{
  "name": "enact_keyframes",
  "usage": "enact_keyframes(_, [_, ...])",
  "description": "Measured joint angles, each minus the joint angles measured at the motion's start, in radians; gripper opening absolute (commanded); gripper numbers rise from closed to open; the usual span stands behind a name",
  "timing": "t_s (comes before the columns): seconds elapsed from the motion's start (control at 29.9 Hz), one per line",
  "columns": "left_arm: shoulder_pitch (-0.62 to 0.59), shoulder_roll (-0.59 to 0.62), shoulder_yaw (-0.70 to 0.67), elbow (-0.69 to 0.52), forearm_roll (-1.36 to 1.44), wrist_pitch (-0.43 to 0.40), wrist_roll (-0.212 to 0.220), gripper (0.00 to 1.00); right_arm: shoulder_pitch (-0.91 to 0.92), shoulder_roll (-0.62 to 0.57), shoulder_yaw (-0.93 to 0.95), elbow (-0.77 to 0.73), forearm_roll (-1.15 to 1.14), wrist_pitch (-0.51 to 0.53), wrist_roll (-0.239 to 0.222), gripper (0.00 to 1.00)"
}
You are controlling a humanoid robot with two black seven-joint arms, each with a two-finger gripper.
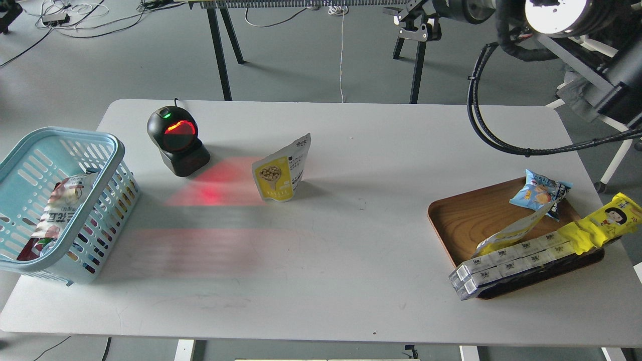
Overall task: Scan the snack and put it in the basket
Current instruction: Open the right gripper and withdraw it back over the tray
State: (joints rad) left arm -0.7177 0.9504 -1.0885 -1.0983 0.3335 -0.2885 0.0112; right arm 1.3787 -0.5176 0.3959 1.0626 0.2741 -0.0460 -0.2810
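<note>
The snack (281, 173), a yellow-fronted pouch with a round picture and white printed top, stands upright alone in the middle of the white table, just right of the scanner's red glow. The light blue basket (114, 150) sits at the table's left edge with a red and white pack (57, 210) in it. My right arm comes in at the top right. Its gripper (414, 22) is high above the floor beyond the table's far edge, well away from the snack, small and dark. My left arm is out of view but for its gripper tip at the top left corner.
A black barcode scanner (175, 138) with a red window stands left of the snack. A wooden tray (466, 220) at the right holds a small blue snack bag (539, 193), a long yellow pack with a cartoon face (604, 220) and a row of white boxes (506, 263).
</note>
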Motion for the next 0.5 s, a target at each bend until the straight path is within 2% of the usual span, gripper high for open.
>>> enact_keyframes(0.23, [0.007,0.215,0.085,-0.249,0.038,0.001,0.001,1.0,-0.257,-0.071,0.298,-0.043,0.0,0.163,0.082,0.96])
enact_keyframes(0.37, [0.009,0.314,0.13,-0.394,0.119,0.003,-0.008,1.0,-0.4,-0.074,0.472,-0.093,0.002,0.257,0.103,0.96])
enact_keyframes(0.5, [0.009,0.35,0.165,-0.501,0.248,0.004,-0.011,1.0,-0.515,-0.069,0.605,-0.14,0.006,0.344,0.107,0.96])
